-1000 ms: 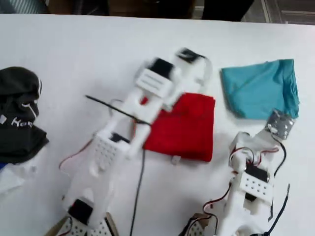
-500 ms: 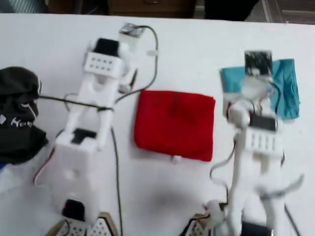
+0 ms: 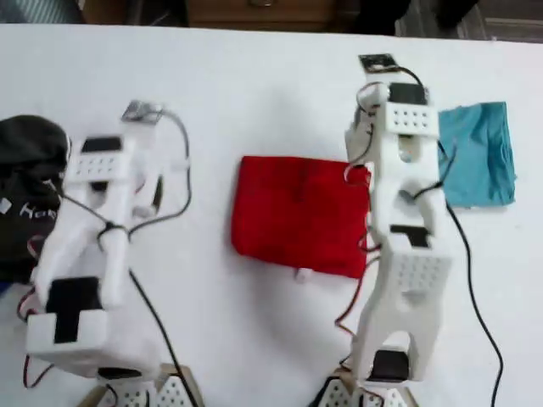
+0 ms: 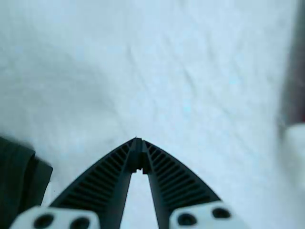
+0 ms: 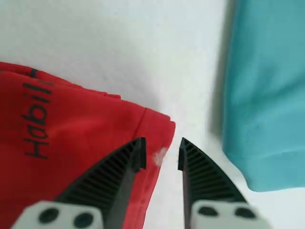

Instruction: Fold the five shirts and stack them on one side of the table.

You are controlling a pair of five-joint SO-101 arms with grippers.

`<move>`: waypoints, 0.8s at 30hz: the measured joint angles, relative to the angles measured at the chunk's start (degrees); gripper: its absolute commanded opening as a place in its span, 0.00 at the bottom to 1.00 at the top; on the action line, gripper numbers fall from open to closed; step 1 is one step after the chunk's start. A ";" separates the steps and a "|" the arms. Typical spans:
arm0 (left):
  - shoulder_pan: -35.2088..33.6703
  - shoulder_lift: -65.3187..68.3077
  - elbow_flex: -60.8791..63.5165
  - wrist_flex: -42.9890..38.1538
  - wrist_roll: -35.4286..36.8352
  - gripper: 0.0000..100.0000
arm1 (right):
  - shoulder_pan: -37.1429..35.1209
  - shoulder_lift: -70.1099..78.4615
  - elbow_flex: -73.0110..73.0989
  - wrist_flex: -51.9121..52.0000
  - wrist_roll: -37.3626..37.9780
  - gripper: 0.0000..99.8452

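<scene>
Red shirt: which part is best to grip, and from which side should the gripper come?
Probably its far corner beside the teal shirt. The red shirt lies flat and folded, so its layered edges meet there, and a strip of bare table beside it leaves room for one finger. Come from above with the right gripper, which hangs open at that corner.

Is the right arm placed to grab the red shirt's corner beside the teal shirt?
Probably yes. The right claw hangs open over that corner of the red shirt, nothing lies between, and the teal shirt sits apart across a strip of table.
</scene>
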 measured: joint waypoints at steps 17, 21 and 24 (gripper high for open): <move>-3.08 -1.14 17.23 -17.93 -2.73 0.03 | -1.14 17.76 -20.04 6.77 0.00 0.11; -3.08 -2.11 18.90 -20.57 -2.73 0.03 | -1.14 18.11 -20.04 6.77 0.00 0.02; -3.08 -2.11 18.99 -20.92 -2.73 0.03 | -1.05 18.11 -20.04 6.77 2.20 0.02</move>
